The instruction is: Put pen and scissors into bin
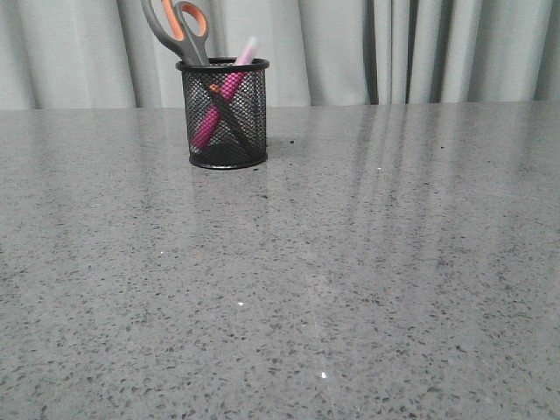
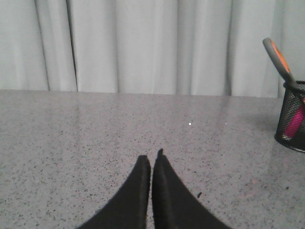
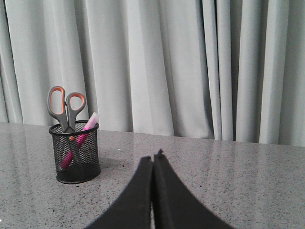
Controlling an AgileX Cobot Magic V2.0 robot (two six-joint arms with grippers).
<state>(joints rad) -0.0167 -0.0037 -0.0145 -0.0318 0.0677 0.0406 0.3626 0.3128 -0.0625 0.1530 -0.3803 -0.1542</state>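
The black mesh bin stands upright on the grey table, a little left of centre in the front view. The pink pen leans inside it, its whitish cap above the rim. The scissors stand in it, blades down, with the grey and orange handles sticking out. The bin, pen and scissors also show in the right wrist view. The left wrist view shows the bin and a scissors handle at its edge. My left gripper and right gripper are shut and empty, well away from the bin.
The speckled grey tabletop stretches across the front view. Pale grey curtains hang behind the table's far edge. Neither arm shows in the front view.
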